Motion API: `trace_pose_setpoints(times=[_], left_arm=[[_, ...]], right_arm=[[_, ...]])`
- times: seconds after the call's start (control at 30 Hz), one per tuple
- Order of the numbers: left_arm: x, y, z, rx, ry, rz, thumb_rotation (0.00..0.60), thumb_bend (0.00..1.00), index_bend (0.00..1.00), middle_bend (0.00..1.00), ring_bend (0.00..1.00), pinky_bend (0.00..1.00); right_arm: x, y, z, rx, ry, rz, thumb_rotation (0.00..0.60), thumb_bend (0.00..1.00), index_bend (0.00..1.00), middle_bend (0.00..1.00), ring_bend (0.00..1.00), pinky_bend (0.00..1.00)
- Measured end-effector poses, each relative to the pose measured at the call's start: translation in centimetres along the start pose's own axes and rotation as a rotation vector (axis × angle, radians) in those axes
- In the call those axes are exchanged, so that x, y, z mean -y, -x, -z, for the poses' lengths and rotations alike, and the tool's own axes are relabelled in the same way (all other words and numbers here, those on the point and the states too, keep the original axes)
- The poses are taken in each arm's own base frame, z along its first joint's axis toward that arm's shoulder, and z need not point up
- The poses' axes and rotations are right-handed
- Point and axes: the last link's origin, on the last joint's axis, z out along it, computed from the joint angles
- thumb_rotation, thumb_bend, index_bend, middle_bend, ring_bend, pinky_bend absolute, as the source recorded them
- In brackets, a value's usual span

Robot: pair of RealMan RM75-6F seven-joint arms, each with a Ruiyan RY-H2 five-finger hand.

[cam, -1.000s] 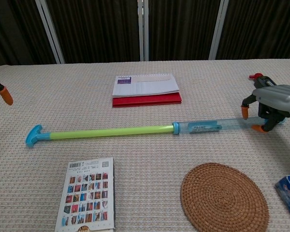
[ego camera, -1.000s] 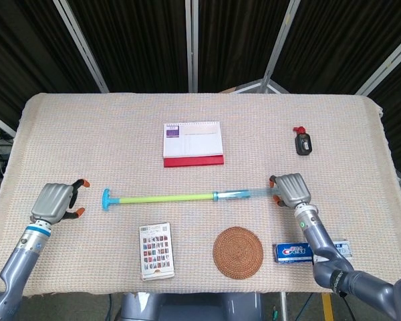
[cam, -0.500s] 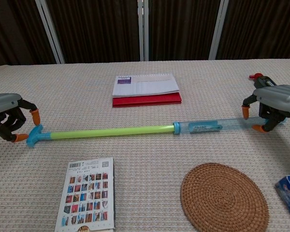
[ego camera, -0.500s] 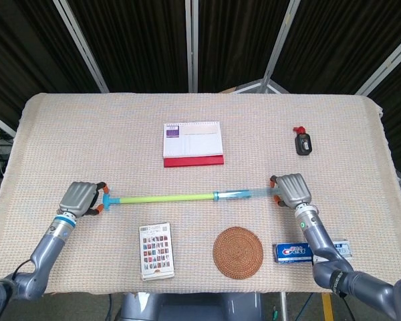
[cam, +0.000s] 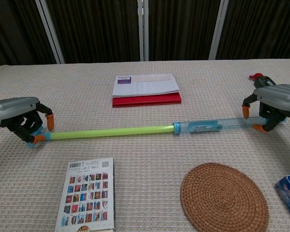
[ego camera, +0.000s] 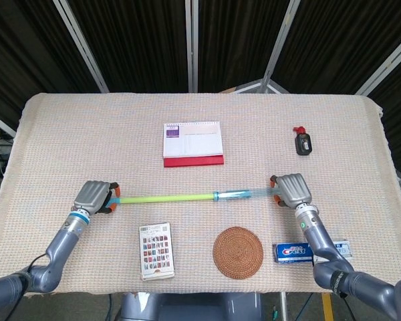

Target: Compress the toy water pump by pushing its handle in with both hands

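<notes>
The toy water pump lies flat on the table, across the middle, in front of the calendar. The left hand wraps its fingers around the blue handle end. The right hand cups the clear tube end (I cannot tell if it grips). If the hands push crooked, the long green rod may bend or hop up. It points left to right, handle on the left.

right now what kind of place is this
Probably a robot test setup, not a home: a cloth-covered table ringed by black curtains on metal frames, with two robot hands at a toy pump.
</notes>
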Motion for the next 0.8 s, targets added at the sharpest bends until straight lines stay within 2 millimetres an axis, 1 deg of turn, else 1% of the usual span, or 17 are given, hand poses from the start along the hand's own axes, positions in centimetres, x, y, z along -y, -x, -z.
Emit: trace_pose_setpoints(times=[0.27, 0.5, 0.67, 0.8], left_arm=[[-0.15, 0.53, -0.49, 0.02, -0.013, 0.0, 0.6, 0.4, 0.47, 0.78, 0.73, 0.91], [-0.02, 0.67, -0.64, 0.022, -0.023, 0.0, 0.6, 0.4, 0.52, 0.78, 0.73, 0.91], [-0.09, 0.72, -0.71, 0.025, -0.024, 0.003, 0.6, 0.46, 0.69, 0.79, 0.73, 0.91], [-0.21, 0.58, -0.78, 0.02, -0.024, 0.015, 0.6, 0.46, 0.73, 0.79, 0.73, 0.91]], right_arm=[[-0.16, -0.29, 0.07, -0.006, 0.001, 0.0, 0.6, 0.39, 0.65, 1.0, 1.0, 1.0], [-0.18, -0.28, 0.11, -0.004, 0.002, -0.001, 0.6, 0.39, 0.65, 1.0, 1.0, 1.0], [-0.06, -0.31, 0.1, -0.005, 0.0, -0.002, 0.6, 0.39, 0.65, 1.0, 1.0, 1.0], [0.11, -0.4, 0.14, -0.008, -0.006, -0.005, 0.6, 0.39, 0.65, 1.0, 1.0, 1.0]])
